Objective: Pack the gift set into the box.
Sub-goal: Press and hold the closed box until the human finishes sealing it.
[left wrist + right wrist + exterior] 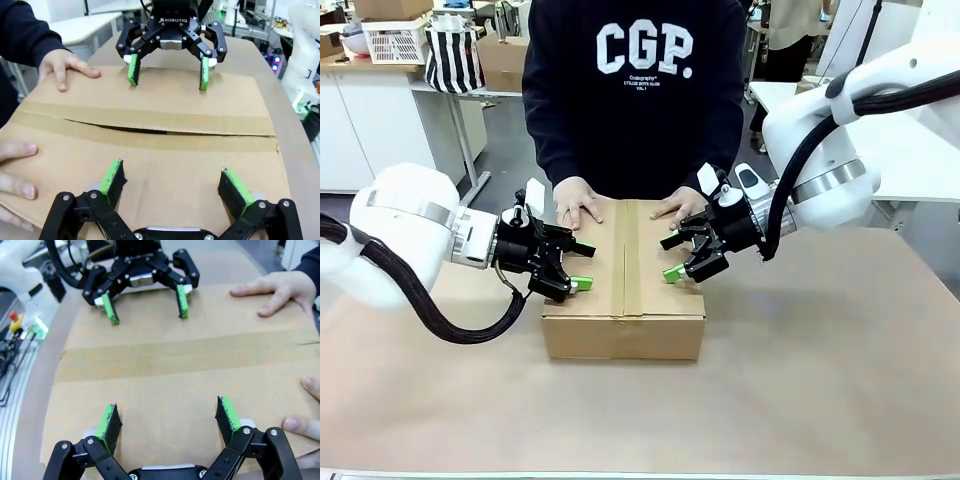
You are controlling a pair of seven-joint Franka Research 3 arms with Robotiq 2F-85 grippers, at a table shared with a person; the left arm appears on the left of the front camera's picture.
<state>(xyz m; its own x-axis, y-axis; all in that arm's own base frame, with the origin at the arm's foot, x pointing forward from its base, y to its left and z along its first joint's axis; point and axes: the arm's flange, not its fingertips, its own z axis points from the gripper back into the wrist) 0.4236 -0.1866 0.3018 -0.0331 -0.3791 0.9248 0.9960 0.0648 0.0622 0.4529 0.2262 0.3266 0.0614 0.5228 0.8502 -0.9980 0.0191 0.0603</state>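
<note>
The box point(625, 300) lies shut in the middle of the table, its flaps folded down with a brown tape strip point(631, 262) along the seam; in the left wrist view the seam point(125, 129) gapes slightly. My left gripper point(582, 265) point(171, 172) point(148, 317) stands open over the box's left side with nothing between its fingers. Over the right side, my right gripper point(671, 257) point(166, 407) point(168, 82) is open too. The person's hands point(578, 203) point(680, 207) rest flat on the far part of the lid. The gift set is out of view.
Brown paper covers the table point(820, 380), with free room on both sides of the box and in front of it. Behind the person stand a white basket point(395, 40), a striped bag point(453, 55) and a small carton point(505, 60).
</note>
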